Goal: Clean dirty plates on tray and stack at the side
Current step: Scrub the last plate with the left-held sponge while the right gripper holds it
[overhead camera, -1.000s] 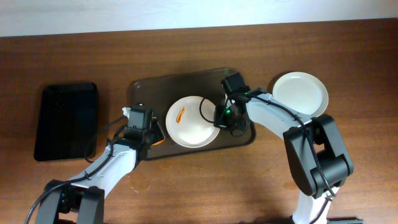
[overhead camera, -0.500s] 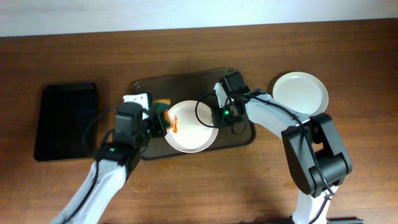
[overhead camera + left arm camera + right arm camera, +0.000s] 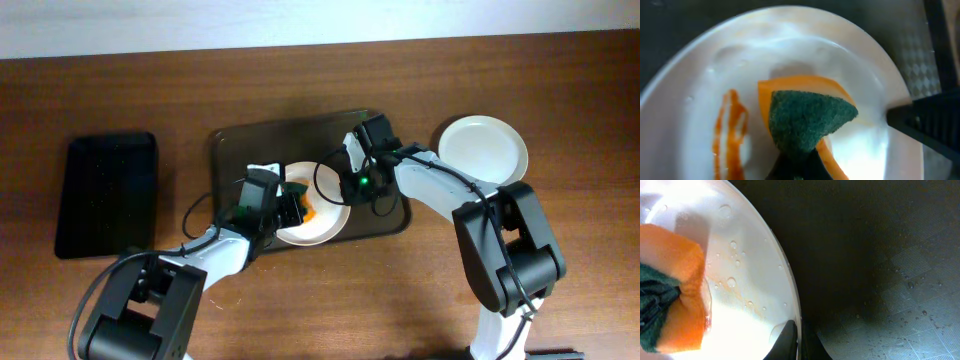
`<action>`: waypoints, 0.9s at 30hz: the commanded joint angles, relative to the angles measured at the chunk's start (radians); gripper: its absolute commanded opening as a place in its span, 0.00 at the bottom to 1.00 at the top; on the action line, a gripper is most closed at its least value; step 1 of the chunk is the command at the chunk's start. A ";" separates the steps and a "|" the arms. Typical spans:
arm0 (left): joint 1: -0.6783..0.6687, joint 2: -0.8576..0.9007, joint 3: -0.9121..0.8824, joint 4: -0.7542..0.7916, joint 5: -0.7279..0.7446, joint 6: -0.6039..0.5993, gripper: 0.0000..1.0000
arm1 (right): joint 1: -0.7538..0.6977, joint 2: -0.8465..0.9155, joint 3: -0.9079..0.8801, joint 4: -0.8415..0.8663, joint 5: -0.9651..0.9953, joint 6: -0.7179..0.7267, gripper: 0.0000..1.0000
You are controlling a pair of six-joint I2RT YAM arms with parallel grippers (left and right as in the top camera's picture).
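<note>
A white plate (image 3: 318,216) lies on the dark brown tray (image 3: 235,142). My left gripper (image 3: 292,209) is shut on an orange and green sponge (image 3: 805,117) that presses on the plate's middle (image 3: 850,60). An orange smear (image 3: 729,130) lies left of the sponge. My right gripper (image 3: 349,187) is shut on the plate's right rim (image 3: 790,287); the sponge (image 3: 675,287) also shows in the right wrist view. A clean white plate (image 3: 483,150) sits on the table right of the tray.
A smaller glossy black tray (image 3: 104,194) lies on the table at the left. The brown wooden table (image 3: 320,80) stretches behind the trays. The tray floor (image 3: 890,255) is wet with droplets.
My left gripper has swung right with the sponge, from the tray's left edge onto the plate's middle. The plate and my right gripper have stayed in place.
</note>
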 commanded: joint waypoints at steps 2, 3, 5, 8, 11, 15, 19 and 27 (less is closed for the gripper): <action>0.001 0.019 -0.002 -0.114 -0.319 -0.005 0.00 | 0.008 0.072 -0.048 -0.036 0.068 -0.010 0.04; 0.001 0.018 -0.001 -0.117 -0.362 -0.005 0.00 | 0.008 0.072 -0.048 -0.036 0.068 -0.010 0.04; 0.001 0.006 0.008 -0.116 -0.413 0.013 0.00 | 0.008 0.072 -0.048 -0.036 0.064 -0.010 0.04; 0.001 -0.133 0.023 -0.116 -0.402 0.071 0.00 | 0.008 0.072 -0.048 -0.036 0.064 -0.010 0.04; 0.001 -0.319 0.022 -0.133 -0.397 0.071 0.00 | 0.008 0.072 -0.048 -0.036 0.064 -0.010 0.04; 0.001 -0.313 0.022 -0.138 -0.242 0.069 0.00 | 0.008 0.072 -0.048 -0.032 0.065 0.013 0.04; 0.001 -0.011 0.022 0.167 0.067 0.055 0.00 | 0.008 0.072 -0.048 -0.032 0.065 0.013 0.04; 0.006 0.082 0.022 0.108 -0.143 0.068 0.00 | 0.008 0.072 -0.048 -0.036 0.065 0.013 0.04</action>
